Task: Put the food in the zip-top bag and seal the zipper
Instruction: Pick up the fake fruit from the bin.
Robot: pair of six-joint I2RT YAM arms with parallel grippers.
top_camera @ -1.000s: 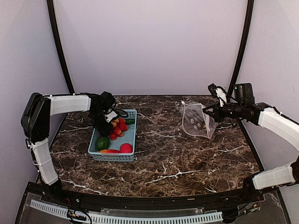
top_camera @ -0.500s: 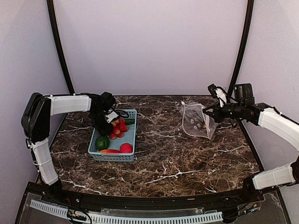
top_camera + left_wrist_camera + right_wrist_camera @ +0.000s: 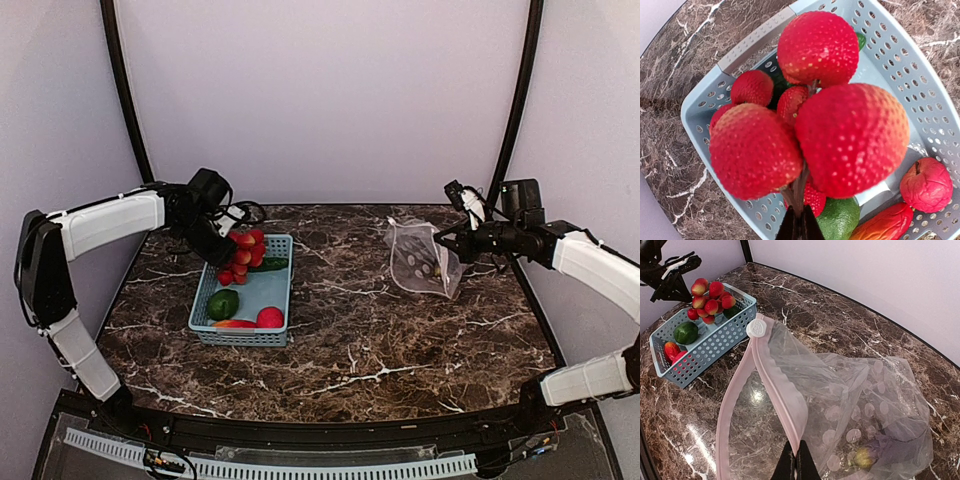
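Both barely show: left claw (image 3: 800, 227) grips fruit cluster (image 3: 850, 135), right claw (image 3: 796, 461) pinches zip-top bag (image 3: 855, 385).

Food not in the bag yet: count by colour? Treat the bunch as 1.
Red: 2 (red bunch, round fruit)
Green: 2 (avocado, cucumber)
Orange-red: 1 (pepper)
Total: 5 outside the zip-top bag
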